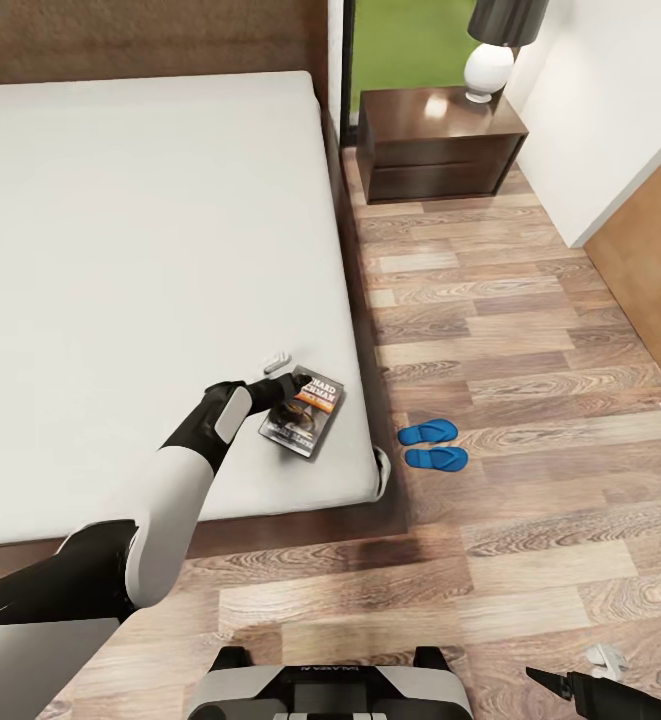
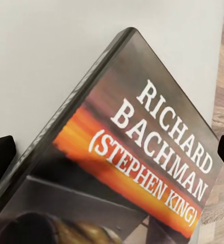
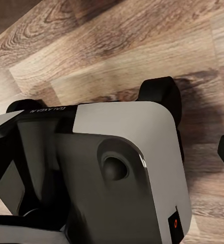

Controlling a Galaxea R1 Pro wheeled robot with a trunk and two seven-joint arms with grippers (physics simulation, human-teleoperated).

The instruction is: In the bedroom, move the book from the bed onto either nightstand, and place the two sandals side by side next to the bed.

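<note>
The book (image 1: 305, 410), a dark grey paperback with an orange band, lies on the white bed (image 1: 150, 250) near its foot-side right corner. My left gripper (image 1: 288, 392) hovers low over it, open. In the left wrist view the book (image 2: 142, 152) shows its "RICHARD BACHMAN" lettering between the two black fingers (image 2: 0, 157) at the frame's sides. Two blue sandals (image 1: 428, 432) (image 1: 437, 459) lie side by side on the floor just right of the bed. The nightstand (image 1: 440, 140) stands at the bed's head, right side. My right gripper (image 1: 575, 672) hangs open, low at the right, near my base.
A lamp (image 1: 490, 60) with a dark shade stands on the nightstand. A white wall and a light wooden door (image 1: 650, 290) border the wood-plank floor (image 1: 510, 330) on the right. My own base (image 3: 122, 152) sits on the planks at the bed's foot.
</note>
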